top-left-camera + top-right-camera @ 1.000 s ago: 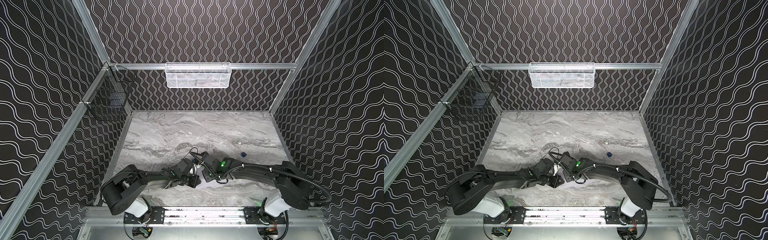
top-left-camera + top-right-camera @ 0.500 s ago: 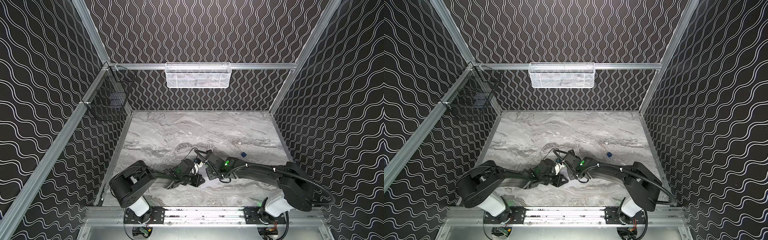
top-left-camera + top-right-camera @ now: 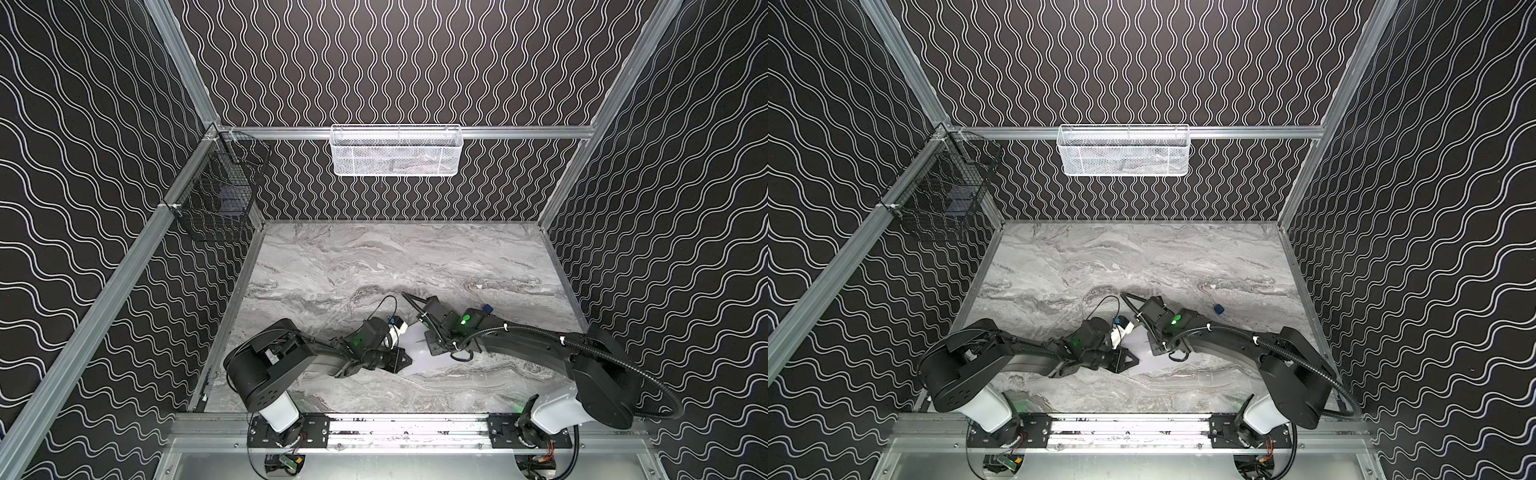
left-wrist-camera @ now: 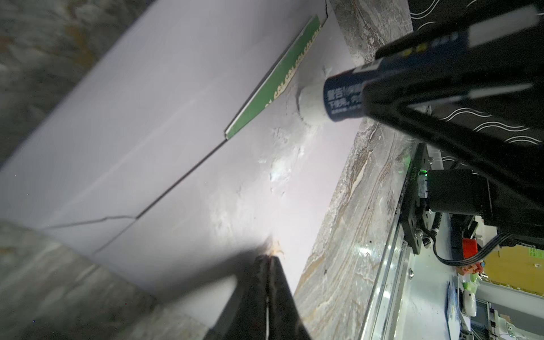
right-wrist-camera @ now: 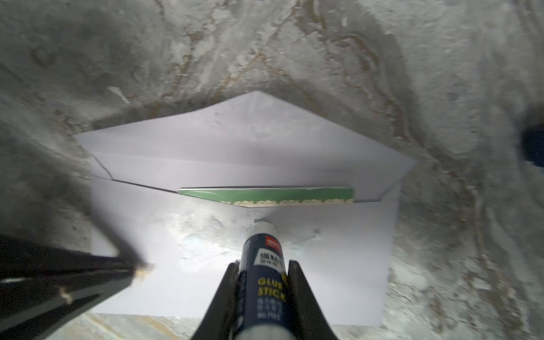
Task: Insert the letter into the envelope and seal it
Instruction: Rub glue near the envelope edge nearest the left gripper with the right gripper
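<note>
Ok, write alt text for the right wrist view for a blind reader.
The right gripper holds a glue stick, tip pressed on the envelope close to its opening, where the letter shows a green edge. The flap lies open on the marble table; the shut left gripper rests on the envelope.

left arm (image 3: 320,359): stretched low, reaching toward the middle | left tool (image 4: 268,260): jaws pressed together, nothing between them | right arm (image 3: 528,338): stretched low, reaching toward the middle | right tool (image 5: 262,265): jaws clamped on a glue stick (image 5: 263,247), near the left tool
</note>
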### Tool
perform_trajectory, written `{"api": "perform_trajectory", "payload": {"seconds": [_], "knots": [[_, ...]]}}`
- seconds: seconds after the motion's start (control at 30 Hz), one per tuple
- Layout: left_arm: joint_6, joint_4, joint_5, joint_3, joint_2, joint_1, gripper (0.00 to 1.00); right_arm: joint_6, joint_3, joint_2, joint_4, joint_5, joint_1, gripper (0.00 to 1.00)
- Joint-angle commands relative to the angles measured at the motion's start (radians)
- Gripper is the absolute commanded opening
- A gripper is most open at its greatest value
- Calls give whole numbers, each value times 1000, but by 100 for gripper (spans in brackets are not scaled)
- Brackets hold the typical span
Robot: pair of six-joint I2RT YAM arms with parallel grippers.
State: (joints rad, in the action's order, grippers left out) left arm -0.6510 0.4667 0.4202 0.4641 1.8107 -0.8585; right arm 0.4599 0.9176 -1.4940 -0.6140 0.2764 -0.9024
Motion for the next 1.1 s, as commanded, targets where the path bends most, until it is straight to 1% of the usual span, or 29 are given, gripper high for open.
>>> {"api": "perform_trajectory", "payload": {"seconds": [0.0, 0.07, 0.17, 0.33, 0.47, 0.67, 0.8, 1.07], "knots": [[1, -349, -115, -24, 27, -1, 8, -14, 29, 41, -19, -7, -3, 0], [1, -350, -116, -24, 19, -1, 8, -9, 43, 61, 22, -55, -20, 0], [-1, -352, -118, -28, 4, -1, 8, 9, 60, 43, 83, -75, -71, 0], [-2, -356, -118, -28, -4, -2, 8, 16, 70, -27, 162, -75, -125, 0], [-5, -358, -121, -33, -16, -2, 8, 17, 73, -89, 166, -63, -150, 0], [-7, -352, -118, -35, -17, -1, 8, 35, 62, -146, 167, -73, -154, 0], [-10, -344, -116, -42, -17, -1, 8, 33, 52, -184, 126, -28, -153, 0], [-16, -333, -112, -47, -8, -1, 8, 15, 16, -156, 103, 20, -116, 0]]}}
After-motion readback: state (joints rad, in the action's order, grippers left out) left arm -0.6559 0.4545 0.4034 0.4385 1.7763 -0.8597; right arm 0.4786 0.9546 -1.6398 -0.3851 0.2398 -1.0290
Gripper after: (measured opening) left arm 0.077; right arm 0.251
